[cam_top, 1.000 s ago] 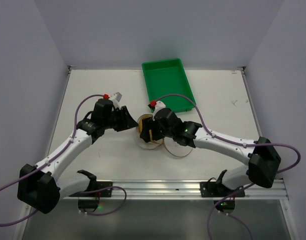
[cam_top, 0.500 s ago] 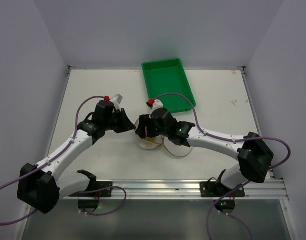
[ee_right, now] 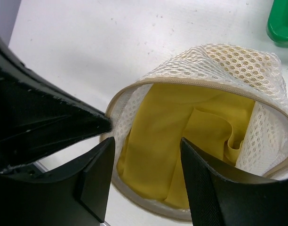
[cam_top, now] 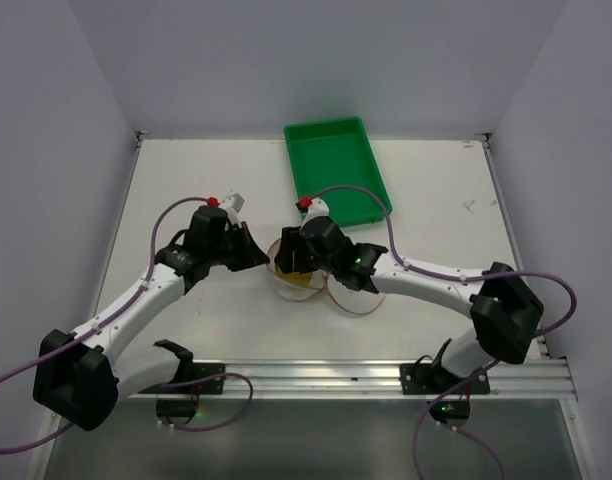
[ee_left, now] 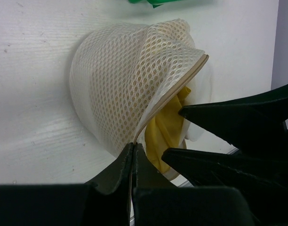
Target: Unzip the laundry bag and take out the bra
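Overhead, the bag [cam_top: 298, 274] sits near the middle of the worktop [cam_top: 186, 180], with its round lid [cam_top: 358, 296] lying flat at the bag's 4 o'clock. The green tray [cam_top: 336, 170] lies at the bag's 12 o'clock, apart from it. The left hand [cam_top: 262, 256] meets the bag from 9 o'clock. The right hand [cam_top: 288, 256] is over the bag's mouth, its arm reaching in from 4 o'clock.

Seen from the left wrist, the left hand [ee_left: 133, 149] is pinched fully together on the tan zip band of the bag's [ee_left: 116, 89] rim. The mesh wall rises toward 12 o'clock from the pinch. The yellow bra [ee_left: 159, 136] shows in the open mouth. The right hand [ee_left: 172, 132] enters from 3 o'clock, its two dark fingers [ee_left: 228, 120] spread, tips at the bra.

From the right wrist, the right hand [ee_right: 148, 141] stands open, one finger at the bra's left edge, the other over its middle, gripping nothing. The bra fills the bag [ee_right: 238, 66]. The left hand's [ee_right: 105, 123] tip touches the rim at 9 o'clock. A tray [ee_right: 283, 21] corner shows at 2 o'clock.
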Robot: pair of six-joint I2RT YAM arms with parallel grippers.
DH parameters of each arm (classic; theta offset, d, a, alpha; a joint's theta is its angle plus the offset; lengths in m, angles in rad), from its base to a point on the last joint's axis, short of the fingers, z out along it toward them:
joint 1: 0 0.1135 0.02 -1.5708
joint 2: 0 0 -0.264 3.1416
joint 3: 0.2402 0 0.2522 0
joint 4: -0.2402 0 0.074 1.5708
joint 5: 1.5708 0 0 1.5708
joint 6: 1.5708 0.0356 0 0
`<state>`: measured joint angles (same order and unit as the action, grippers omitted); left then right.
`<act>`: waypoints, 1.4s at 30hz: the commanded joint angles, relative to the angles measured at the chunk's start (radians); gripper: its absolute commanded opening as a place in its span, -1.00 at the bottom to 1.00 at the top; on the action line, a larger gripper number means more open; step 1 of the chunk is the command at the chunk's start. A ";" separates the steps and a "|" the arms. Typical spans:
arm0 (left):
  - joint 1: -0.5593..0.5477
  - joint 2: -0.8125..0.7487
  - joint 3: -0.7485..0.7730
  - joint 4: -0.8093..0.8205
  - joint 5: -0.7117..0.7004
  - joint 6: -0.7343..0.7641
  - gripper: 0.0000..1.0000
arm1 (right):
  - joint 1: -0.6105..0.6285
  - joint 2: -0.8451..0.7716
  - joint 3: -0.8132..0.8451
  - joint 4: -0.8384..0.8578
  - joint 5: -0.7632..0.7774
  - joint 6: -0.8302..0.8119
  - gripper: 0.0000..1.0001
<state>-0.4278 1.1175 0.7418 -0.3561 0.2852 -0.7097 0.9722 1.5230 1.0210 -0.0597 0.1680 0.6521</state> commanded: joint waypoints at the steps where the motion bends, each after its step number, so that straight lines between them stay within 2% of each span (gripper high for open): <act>1: -0.006 -0.030 -0.007 0.017 -0.001 0.027 -1.00 | -0.003 0.054 0.051 0.012 0.042 0.020 0.18; 7: -0.006 -0.035 -0.002 0.016 -0.004 0.024 -1.00 | -0.004 0.117 0.066 0.031 -0.013 0.020 0.15; 9: -0.006 -0.030 -0.001 0.016 -0.004 0.024 -1.00 | -0.004 0.126 0.062 0.027 -0.009 0.021 0.02; 10: -0.006 -0.027 -0.002 0.016 -0.003 0.026 -1.00 | -0.006 0.124 0.053 0.027 0.001 0.021 -0.09; 11: -0.006 -0.027 -0.002 0.014 -0.003 0.027 -1.00 | -0.009 0.120 0.047 0.026 0.001 0.018 -0.43; 13: -0.006 -0.028 0.001 0.002 -0.011 0.030 -1.00 | -0.020 0.082 0.025 0.026 -0.001 0.012 -0.75; 14: -0.006 -0.028 0.004 -0.004 -0.024 0.032 -1.00 | -0.024 0.057 0.019 0.018 -0.005 -0.005 -1.00; 18: -0.006 -0.018 0.005 -0.029 -0.060 0.041 -1.00 | -0.027 -0.092 0.011 -0.018 -0.047 -0.103 -1.00; 23: -0.005 0.011 -0.001 -0.024 -0.064 0.035 -1.00 | -0.032 -0.272 0.048 -0.084 -0.168 -0.228 -1.00; 24: -0.006 0.022 -0.001 -0.023 -0.063 0.035 -1.00 | -0.033 -0.293 0.060 -0.088 -0.227 -0.239 -1.00; 28: -0.006 0.033 0.002 -0.011 -0.047 0.035 -1.00 | -0.081 -0.371 0.103 -0.097 -0.257 -0.255 -1.00; 35: -0.006 0.044 -0.005 -0.018 -0.046 0.038 -1.00 | -0.204 -0.363 0.310 -0.091 -0.442 -0.264 -1.00; 42: -0.006 0.033 -0.013 -0.023 -0.027 0.029 -1.00 | -0.302 -0.262 0.528 -0.103 -0.377 -0.347 -1.00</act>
<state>-0.4278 1.1603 0.7380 -0.3805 0.2432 -0.6930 0.7170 1.2156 1.4624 -0.1692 -0.2207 0.3714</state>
